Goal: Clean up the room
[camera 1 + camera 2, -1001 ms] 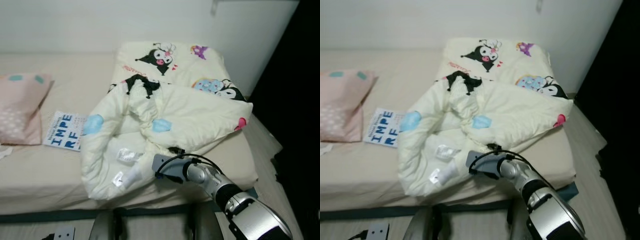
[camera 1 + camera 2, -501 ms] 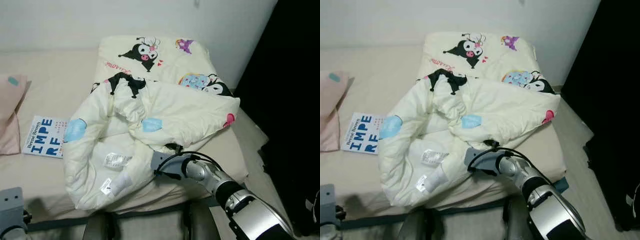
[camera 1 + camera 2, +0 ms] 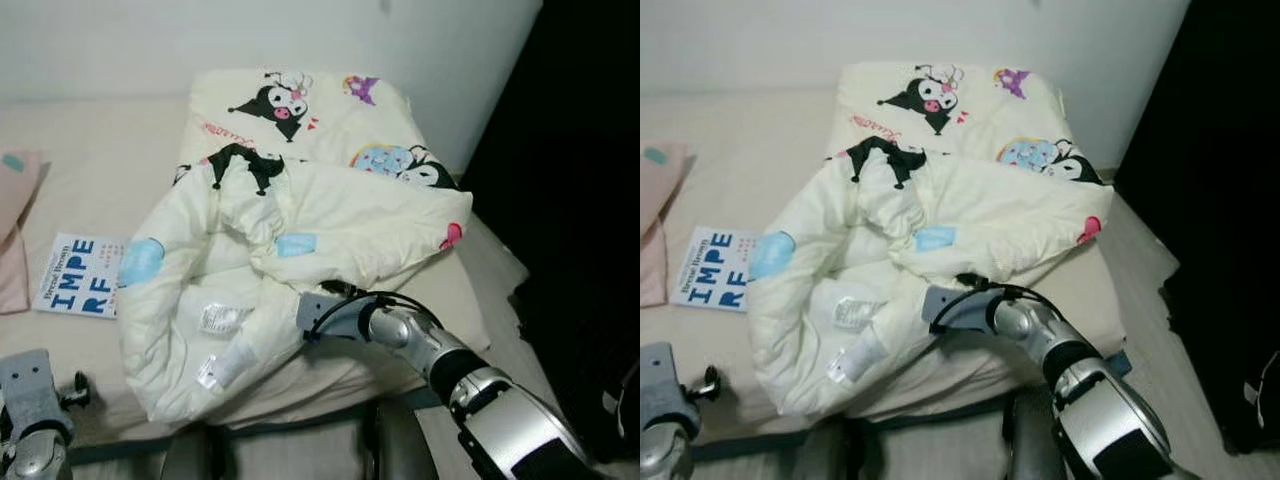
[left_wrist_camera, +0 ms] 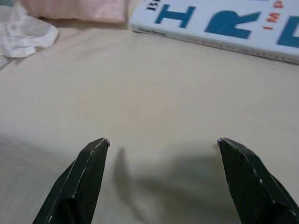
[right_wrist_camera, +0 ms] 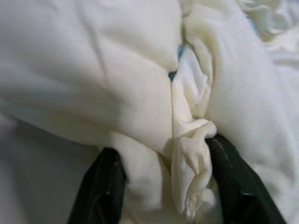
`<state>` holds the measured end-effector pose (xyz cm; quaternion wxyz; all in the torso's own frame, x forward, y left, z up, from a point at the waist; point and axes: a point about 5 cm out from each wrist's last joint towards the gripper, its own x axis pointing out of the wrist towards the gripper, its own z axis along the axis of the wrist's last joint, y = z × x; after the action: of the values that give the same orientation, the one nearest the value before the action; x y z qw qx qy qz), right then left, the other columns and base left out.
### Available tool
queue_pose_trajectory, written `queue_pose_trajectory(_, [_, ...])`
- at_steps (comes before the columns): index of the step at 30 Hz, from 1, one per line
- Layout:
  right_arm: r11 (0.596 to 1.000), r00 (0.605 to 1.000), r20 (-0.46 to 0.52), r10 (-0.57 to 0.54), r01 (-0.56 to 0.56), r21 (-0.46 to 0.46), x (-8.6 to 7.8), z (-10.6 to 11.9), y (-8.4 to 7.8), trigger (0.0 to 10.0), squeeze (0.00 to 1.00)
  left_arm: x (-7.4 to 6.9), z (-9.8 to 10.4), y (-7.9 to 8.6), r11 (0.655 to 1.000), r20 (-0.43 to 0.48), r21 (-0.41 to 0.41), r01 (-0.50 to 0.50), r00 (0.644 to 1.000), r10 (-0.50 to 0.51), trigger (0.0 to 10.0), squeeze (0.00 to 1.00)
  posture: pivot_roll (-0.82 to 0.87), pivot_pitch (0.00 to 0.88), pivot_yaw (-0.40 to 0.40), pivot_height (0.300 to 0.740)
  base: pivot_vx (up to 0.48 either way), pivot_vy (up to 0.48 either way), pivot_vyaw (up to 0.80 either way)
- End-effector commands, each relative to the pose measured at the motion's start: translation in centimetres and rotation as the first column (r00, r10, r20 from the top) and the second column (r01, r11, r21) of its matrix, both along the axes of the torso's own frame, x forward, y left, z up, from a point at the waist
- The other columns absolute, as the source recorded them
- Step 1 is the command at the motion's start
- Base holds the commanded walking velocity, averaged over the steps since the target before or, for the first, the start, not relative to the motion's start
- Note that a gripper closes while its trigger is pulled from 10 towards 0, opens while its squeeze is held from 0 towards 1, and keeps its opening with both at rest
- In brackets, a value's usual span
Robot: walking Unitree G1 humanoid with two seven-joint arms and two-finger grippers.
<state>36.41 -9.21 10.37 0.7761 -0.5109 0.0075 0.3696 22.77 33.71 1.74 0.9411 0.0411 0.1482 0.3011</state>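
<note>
Cream quilt [image 5: 140, 93] fabric is bunched between my right pincer's [image 5: 163, 186] fingers. My left pincer [image 4: 161, 144], spread wide, has just risen at lower left over the bed [image 4: 140, 93], ready to help fold.

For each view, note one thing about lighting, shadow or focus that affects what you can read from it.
Left eye view: right side falls into black shade. Left wrist view: the open left tool casts a soft shadow on the sheet; the book lettering is sharp. Right wrist view: the comforter between the fingers is close and blurred.
</note>
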Motion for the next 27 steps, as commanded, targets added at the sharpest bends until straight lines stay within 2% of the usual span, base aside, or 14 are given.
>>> queue_pose_trajectory(1, [1.0,0.999,0.029,0.018,-0.018,-0.006,0.3,0.8,-0.1,0.0,0.0,-0.8,-0.8,-0.8,0.998,-0.021,0.028,0.055,0.998,-0.054,10.0,0.0,-0.02,0.162,-0.042,0.55,0.0,0.0,0.0])
queue_pose_trajectory(6, [1.0,0.999,0.025,0.026,-0.026,-0.015,0.4,1.0,-0.1,0.0,0.0,-0.9,-0.8,-1.1,0.995,-0.013,0.037,0.089,0.996,-0.088,10.0,0.0,-0.02,0.164,-0.045,0.55,0.0,0.0,0.0])
queue_pose_trajectory(8, [1.0,0.999,-0.043,0.018,-0.018,-0.007,0.3,0.7,-0.2,10.0,0.0,-1.3,-1.0,-1.6,0.987,0.009,0.037,0.155,0.988,-0.156,10.0,0.0,-0.01,0.168,-0.049,0.55,0.0,0.0,0.0])
queue_pose_trajectory(10, [1.0,0.997,-0.074,0.015,-0.014,0.013,0.2,0.5,-0.1,10.0,0.0,-1.5,-1.1,-1.7,0.986,0.015,0.035,0.163,0.986,-0.164,10.0,0.0,-0.01,0.169,-0.049,0.55,0.0,0.0,0.0])
queue_pose_trajectory(11, [1.0,0.996,-0.09,0.012,-0.01,0.027,0.2,0.4,-0.1,10.0,1.0,-1.8,-1.3,-1.9,0.984,0.012,0.033,0.173,0.985,-0.174,10.0,0.0,-0.01,0.168,-0.049,0.55,0.0,0.0,0.0])
queue_pose_trajectory(18, [0.999,0.996,-0.085,0.027,-0.023,0.045,0.1,0.5,0.3,10.0,1.0,-2.2,-1.7,-2.4,0.982,0.0,0.029,0.187,0.982,-0.187,10.0,0.0,-0.01,0.164,-0.049,0.55,0.0,0.0,0.0])
queue_pose_trajectory(23, [0.99,0.982,-0.17,0.078,-0.056,0.131,0.0,1.2,0.7,10.0,1.0,-2.0,-2.1,-3.4,0.971,-0.017,0.036,0.237,0.972,-0.236,10.0,0.0,-0.02,0.155,-0.05,0.55,0.0,0.0,0.0])
queue_pose_trajectory(27, [0.989,0.983,-0.161,0.083,-0.061,0.137,0.2,1.7,0.6,10.0,1.0,-1.9,-2.2,-3.7,0.967,-0.025,0.035,0.254,0.967,-0.253,10.0,0.0,-0.02,0.152,-0.05,0.55,0.0,0.0,0.0])
